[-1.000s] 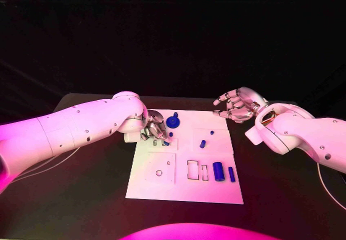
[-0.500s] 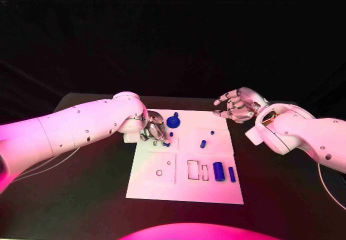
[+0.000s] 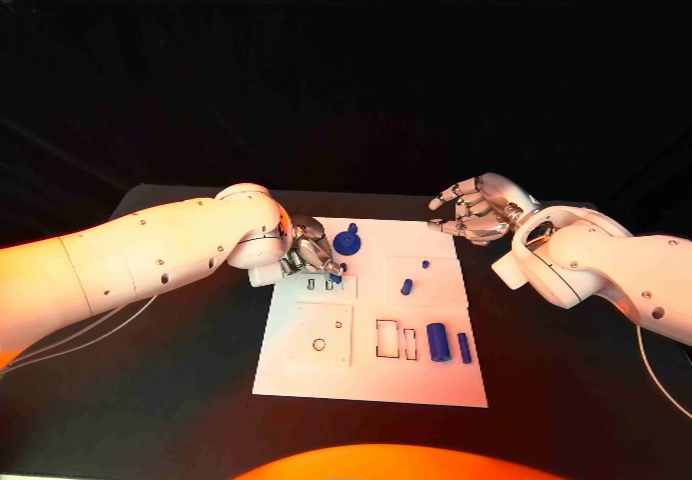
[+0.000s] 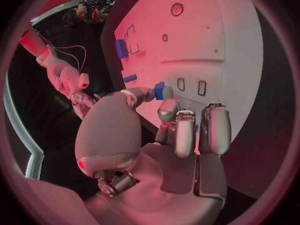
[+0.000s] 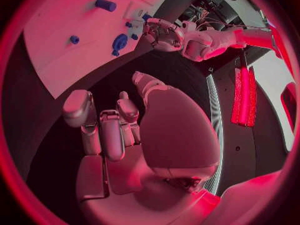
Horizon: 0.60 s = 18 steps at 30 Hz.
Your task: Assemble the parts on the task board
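Task board [image 3: 310,375], a white plate, lies in the middle of the black bench [image 3: 173,400], its long sides running away from the robot. Blue parts sit on it: a round knobbed part [image 3: 346,241] near the far edge, two small pegs [image 3: 424,265] and [image 3: 407,287] toward the right side, and two upright-lying cylinders [image 3: 437,343] and [image 3: 463,348] side by side near the right edge, beside a rectangular slot [image 3: 387,339]. A small ring outline [image 3: 317,346] marks the left half.

Left hand [image 3: 312,258] hovers over the board's far-left corner, fingers curled downward; in the left wrist view a small blue part [image 4: 159,90] sits pinched between thumb and a fingertip [image 4: 169,107], just above two small rectangular slots [image 4: 191,86]. That hand is clamped on the small blue part.

Right hand [image 3: 473,212] hangs off the board's far-right corner, above the bench, palm turned inward. Its fingers [image 5: 103,130] are curled loosely together, holding nothing.
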Motion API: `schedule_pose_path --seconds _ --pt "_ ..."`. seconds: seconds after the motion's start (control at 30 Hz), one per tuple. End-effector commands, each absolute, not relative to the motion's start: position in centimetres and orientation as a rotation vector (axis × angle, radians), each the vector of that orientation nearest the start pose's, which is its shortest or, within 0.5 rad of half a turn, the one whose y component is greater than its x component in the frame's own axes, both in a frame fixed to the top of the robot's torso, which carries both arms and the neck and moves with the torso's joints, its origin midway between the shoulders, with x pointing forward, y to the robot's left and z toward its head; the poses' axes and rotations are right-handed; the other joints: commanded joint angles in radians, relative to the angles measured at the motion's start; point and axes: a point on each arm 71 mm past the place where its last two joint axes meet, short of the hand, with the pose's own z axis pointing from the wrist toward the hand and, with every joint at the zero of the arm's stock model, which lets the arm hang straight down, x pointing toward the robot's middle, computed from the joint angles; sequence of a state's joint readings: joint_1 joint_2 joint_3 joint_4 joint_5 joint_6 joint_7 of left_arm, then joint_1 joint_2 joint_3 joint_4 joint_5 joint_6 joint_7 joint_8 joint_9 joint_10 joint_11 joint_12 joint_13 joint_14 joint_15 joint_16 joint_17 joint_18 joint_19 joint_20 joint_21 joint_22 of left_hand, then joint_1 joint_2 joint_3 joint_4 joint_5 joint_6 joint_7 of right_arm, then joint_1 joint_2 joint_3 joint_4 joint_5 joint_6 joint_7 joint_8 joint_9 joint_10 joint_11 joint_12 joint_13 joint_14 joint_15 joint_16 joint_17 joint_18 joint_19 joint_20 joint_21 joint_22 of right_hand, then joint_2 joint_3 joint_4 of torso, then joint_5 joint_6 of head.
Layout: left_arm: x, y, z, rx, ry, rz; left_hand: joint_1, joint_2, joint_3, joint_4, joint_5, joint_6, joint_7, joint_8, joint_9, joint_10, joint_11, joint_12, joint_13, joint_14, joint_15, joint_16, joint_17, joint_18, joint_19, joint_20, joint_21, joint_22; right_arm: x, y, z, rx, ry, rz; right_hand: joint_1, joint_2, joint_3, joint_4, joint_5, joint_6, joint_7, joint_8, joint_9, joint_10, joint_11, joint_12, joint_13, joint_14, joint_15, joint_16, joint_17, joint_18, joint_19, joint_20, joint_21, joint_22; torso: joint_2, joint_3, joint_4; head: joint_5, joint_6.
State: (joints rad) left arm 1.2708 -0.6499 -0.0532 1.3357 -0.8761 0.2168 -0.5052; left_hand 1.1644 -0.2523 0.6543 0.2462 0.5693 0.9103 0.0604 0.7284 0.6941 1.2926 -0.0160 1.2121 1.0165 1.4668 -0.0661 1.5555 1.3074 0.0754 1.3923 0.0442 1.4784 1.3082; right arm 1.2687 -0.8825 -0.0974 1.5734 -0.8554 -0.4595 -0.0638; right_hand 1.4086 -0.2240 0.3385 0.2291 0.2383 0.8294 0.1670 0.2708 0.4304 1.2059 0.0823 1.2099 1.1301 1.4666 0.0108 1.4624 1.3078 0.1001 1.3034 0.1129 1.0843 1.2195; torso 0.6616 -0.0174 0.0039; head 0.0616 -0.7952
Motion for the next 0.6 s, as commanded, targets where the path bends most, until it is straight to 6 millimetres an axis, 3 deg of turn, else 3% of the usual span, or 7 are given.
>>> schedule_pose_path --seconds 0.03,0.6 --pt "51.1 16.5 -20.8 -0.304 2.342 -0.59 -0.012 0.0 0.232 -0.24 0.014 0.008 -0.001 0.003 0.004 0.009 -0.001 0.006 0.004 0.097 -0.006 0.006 0.242 -0.02 0.011 -0.003 0.007 0.017 48.5 -21.7 -16.9 0.428 1.665 0.89 0.006 -0.002 0.006 0.002 0.005 -0.001 -0.002 0.005 0.002 0.006 -0.003 -0.003 -0.002 0.039 -0.007 -0.007 0.019 0.011 -0.001 -0.003 -0.006 -0.002 0.001 0.0004 0.0006 0.002 -0.003" --pt "49.8 17.5 -21.4 -0.19 2.183 -0.453 -0.02 -0.004 0.23 -0.253 0.041 0.019 -0.006 0.004 0.009 0.026 -0.005 0.018 0.024 0.098 -0.01 0.007 0.245 -0.027 0.032 -0.006 0.019 0.048 48.5 -22.2 -17.0 0.429 1.657 0.875 0.005 -0.002 0.006 0.003 0.007 -0.001 -0.002 0.005 0.002 0.006 -0.003 -0.003 -0.002 0.039 -0.007 -0.007 0.018 0.011 0.0 -0.003 -0.006 -0.002 0.0 0.0 0.0004 0.013 -0.014"
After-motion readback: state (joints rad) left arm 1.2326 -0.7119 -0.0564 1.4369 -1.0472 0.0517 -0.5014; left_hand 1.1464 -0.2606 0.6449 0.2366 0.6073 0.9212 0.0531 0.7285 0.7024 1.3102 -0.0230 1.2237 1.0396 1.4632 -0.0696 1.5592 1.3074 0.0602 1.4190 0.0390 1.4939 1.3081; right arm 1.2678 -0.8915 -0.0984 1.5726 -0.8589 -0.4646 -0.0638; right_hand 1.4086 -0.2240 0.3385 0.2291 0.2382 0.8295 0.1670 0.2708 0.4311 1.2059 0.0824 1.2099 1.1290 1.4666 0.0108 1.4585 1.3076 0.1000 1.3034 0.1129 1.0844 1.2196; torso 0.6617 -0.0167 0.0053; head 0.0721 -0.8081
